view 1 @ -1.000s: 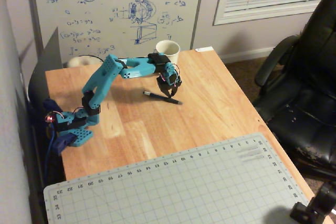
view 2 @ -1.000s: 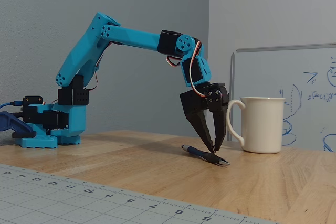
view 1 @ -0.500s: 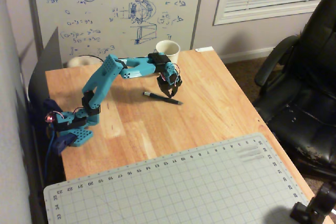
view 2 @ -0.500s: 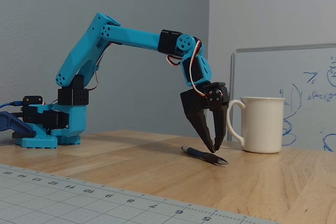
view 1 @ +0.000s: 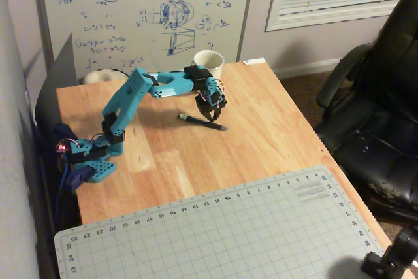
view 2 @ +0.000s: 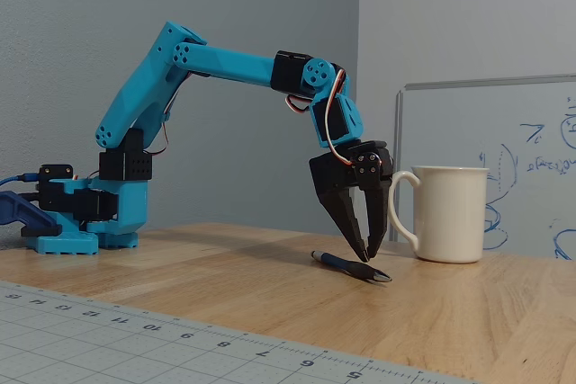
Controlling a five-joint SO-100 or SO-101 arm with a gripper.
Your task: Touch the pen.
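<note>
Gripper [view 2: 367,254] pointing down, fingers slightly parted, gripping nothing, tips right above pen [view 2: 351,267]. White mug [view 2: 450,213] at gripper's 3 o'clock, fixed view.

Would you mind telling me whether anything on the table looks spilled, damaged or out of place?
Nothing stands out. The white mug stands upright, the pen lies flat on the table, and the claw hangs just above it.
</note>
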